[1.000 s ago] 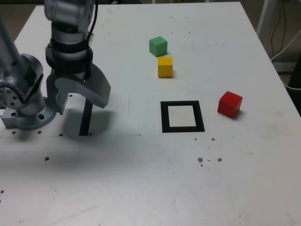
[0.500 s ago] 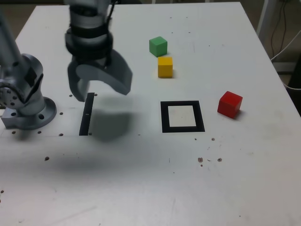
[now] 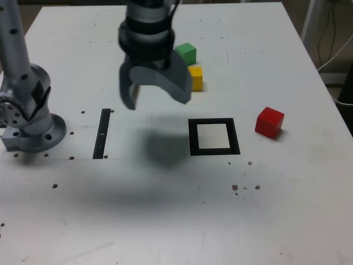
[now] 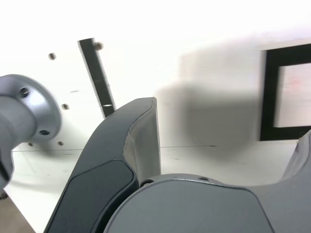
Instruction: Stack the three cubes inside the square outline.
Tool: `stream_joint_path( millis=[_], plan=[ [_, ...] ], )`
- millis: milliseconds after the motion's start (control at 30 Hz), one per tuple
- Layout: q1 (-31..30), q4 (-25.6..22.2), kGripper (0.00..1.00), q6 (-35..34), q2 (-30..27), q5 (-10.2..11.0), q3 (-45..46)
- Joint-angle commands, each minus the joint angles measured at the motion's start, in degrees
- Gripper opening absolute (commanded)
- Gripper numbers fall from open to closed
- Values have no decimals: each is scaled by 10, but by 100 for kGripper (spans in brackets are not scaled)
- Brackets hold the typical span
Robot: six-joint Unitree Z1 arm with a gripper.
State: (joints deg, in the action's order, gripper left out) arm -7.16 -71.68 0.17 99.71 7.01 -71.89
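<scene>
The gripper (image 3: 157,94) is hanging spread and empty above the table (image 3: 165,221), seemingly heading for the red cube on the right.

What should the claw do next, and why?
Probably carry on toward the exterior view's right and lower over the red cube. The gripper hangs open and empty above the table, the square outline holds nothing, and that cube sits where the claw is heading.
</scene>
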Motion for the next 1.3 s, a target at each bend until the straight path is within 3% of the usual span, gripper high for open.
stream_joint_path(
  millis=[0, 933, 1267],
  plan=[
    [0, -12, 99, 7, 20, 2, -30],
    [9, -167, 99, 118, 267, 10, -461],
    [11, -197, 99, 139, 321, 5, -551]
  ],
)
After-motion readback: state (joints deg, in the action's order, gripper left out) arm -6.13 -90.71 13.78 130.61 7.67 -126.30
